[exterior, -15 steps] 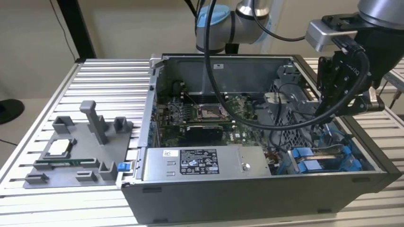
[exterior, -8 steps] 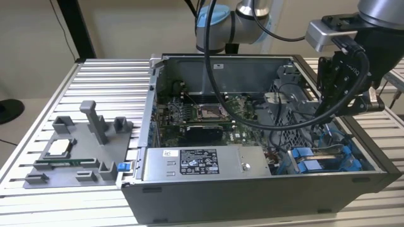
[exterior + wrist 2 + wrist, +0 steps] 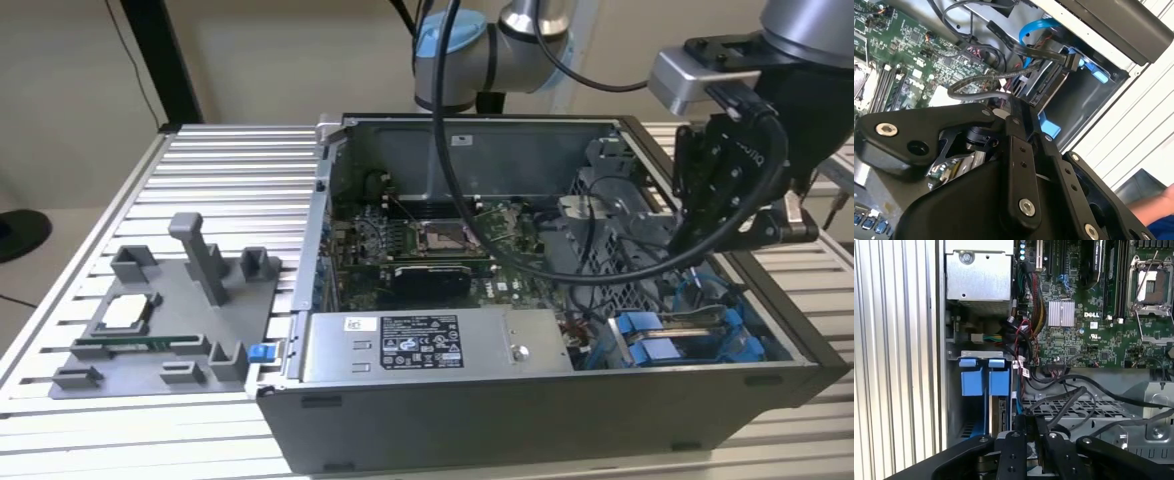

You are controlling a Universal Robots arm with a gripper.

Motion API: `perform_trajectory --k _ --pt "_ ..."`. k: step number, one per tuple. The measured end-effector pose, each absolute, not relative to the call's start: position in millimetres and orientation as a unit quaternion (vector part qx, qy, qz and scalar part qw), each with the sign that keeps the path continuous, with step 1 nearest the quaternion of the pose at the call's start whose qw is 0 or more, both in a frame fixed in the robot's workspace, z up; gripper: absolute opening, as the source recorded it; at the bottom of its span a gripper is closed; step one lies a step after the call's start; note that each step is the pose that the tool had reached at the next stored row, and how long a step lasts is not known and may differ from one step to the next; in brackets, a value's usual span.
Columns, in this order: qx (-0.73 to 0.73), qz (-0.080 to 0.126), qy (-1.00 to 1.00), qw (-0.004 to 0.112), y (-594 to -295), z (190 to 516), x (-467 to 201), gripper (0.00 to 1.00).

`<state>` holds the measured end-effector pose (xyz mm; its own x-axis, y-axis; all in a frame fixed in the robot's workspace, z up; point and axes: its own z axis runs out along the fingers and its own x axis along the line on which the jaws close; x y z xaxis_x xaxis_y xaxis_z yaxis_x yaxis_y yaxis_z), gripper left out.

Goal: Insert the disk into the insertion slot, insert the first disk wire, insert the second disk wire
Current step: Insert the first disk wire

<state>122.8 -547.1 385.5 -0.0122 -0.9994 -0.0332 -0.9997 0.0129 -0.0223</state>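
Disk [image 3: 1002, 412]: on edge in slot [image 3: 969, 355], long axis along it, connector end toward me
My fingers [image 3: 1030, 423]: nearly together; hold unclear

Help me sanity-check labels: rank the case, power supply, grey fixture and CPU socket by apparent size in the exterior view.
1. case
2-3. power supply and grey fixture: look alike, not ranked
4. CPU socket

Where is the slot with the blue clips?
In the exterior view, the insertion slot sits in the near corner of the case on the exterior view's right, beside the power-supply box.
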Motion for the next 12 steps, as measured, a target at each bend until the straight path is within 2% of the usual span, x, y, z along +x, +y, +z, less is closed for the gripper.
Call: perform_trajectory --k 12 --pt "-0.703 0.004 0.711 0.016 -562 384 123 0.0"
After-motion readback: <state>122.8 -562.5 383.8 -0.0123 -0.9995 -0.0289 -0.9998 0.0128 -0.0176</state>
